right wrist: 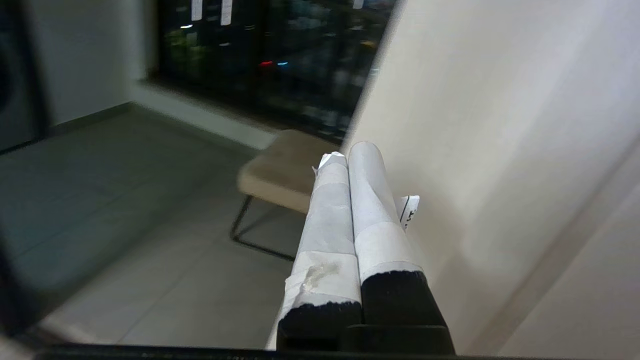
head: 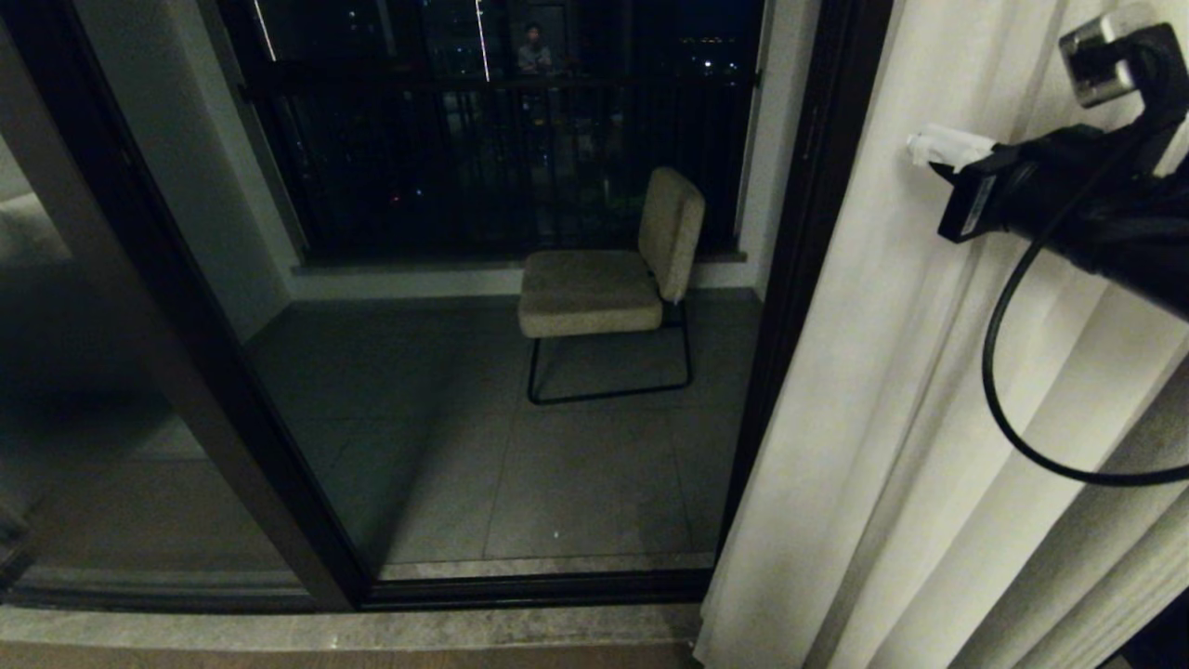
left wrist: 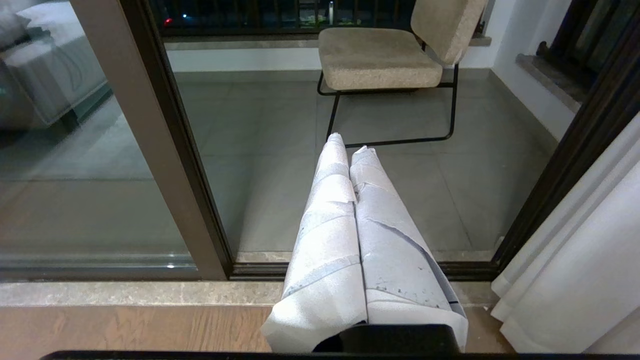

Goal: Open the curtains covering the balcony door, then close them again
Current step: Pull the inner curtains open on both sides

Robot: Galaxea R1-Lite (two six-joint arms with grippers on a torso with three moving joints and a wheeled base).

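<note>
Opening step judged in hand: right claw (head: 920, 149) shut, empty, against curtain (head: 864, 390) gathered beside balcony door (head: 790, 307); next, moving further right, away from glass.

- Right arm (head: 1096, 209) cut off at 3 o'clock, head view.
- Curtain (head: 882, 418) cut at top, bottom, right.
- Chair (right wrist: 280, 172) blurred in right wrist view, partly hidden by taped fingers (right wrist: 330, 220).
- Reflected figure (head: 533, 48) at 12 o'clock too small to make out.
</note>
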